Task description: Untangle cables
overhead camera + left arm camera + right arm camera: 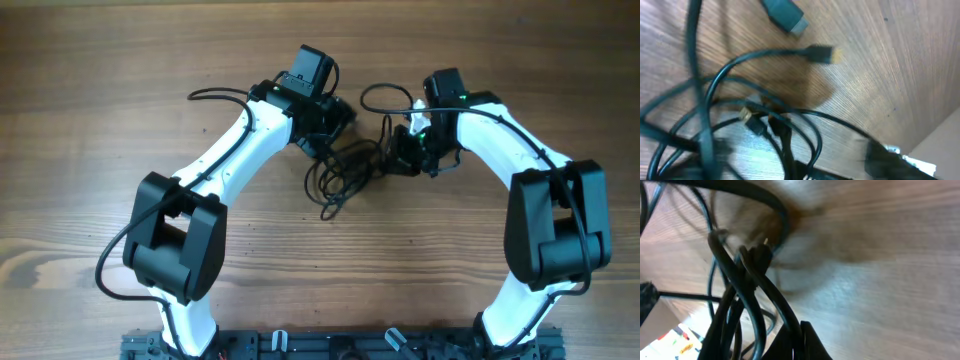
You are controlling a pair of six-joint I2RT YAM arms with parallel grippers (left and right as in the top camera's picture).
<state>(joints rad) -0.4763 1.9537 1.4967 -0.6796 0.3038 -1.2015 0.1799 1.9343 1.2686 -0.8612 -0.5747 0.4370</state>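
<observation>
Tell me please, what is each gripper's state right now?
The left gripper: cannot be told; its fingers are not clearly in view.
The right gripper: closed, apparently pinching the thin black cables with small plugs.

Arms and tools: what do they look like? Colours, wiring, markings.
Left arm and right arm match: curved white link shells with bulky black joint housings at the elbows. Thin black wires loop loosely outside the links. The left tool and right tool are black. Small green lights glow at the right wrist. No lettering is legible.
</observation>
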